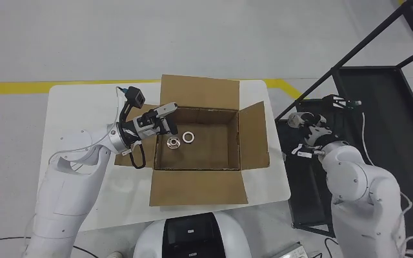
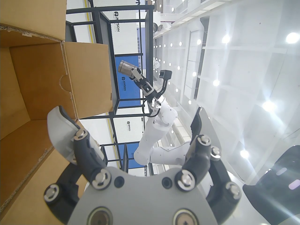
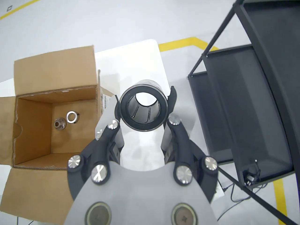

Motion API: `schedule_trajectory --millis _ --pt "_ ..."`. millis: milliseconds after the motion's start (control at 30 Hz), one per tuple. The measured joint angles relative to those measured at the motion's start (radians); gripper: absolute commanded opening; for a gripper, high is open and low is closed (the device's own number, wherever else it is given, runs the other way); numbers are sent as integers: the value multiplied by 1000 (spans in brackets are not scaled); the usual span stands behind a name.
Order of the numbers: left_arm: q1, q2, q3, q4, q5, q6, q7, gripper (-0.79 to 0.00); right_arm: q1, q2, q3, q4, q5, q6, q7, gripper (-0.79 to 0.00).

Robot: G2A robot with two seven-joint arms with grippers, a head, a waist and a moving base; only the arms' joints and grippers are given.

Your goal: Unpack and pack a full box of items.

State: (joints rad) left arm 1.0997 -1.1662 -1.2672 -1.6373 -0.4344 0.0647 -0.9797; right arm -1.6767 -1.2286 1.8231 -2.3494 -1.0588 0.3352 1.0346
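Open box [image 1: 200, 90], metal ring [image 1: 189, 137] inside

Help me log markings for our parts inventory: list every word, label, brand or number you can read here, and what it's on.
Panels behind the black rack: a logo with a brand word, repeated on white and blue; brand print, not quoted.
White label on a flap of the cardboard box: fine print, too small to read.
No markings visible on the metal cylinder, ring or flanged part.

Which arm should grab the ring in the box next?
Probably left: the left fingers hang open over the box near the ring; the right fingers hold a cylinder by the rack.
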Motion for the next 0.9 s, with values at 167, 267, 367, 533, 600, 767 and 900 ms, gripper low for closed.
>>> schedule_trajectory --millis 167,267,367,533,600,767,900 --pt "0 0 0 0 0 0 0 0 -18 -3 -65 101 0 -6 -14 -785" --pt "0 0 0 0 0 0 0 0 11 -4 -138 189 -19 -37 -32 -785" --pt "0 0 0 0 0 0 0 0 46 -6 -200 279 -62 -30 -43 -785" --pt "0 0 0 0 0 0 0 0 88 -11 -278 408 -133 6 -72 -785" --pt "0 0 0 0 0 0 0 0 97 -15 -295 441 -122 21 -91 -785" --pt "0 0 0 0 0 0 0 0 123 -22 -325 525 -106 51 -134 -785" --pt "0 0 0 0 0 0 0 0 139 -28 -334 565 -67 66 -164 -785"
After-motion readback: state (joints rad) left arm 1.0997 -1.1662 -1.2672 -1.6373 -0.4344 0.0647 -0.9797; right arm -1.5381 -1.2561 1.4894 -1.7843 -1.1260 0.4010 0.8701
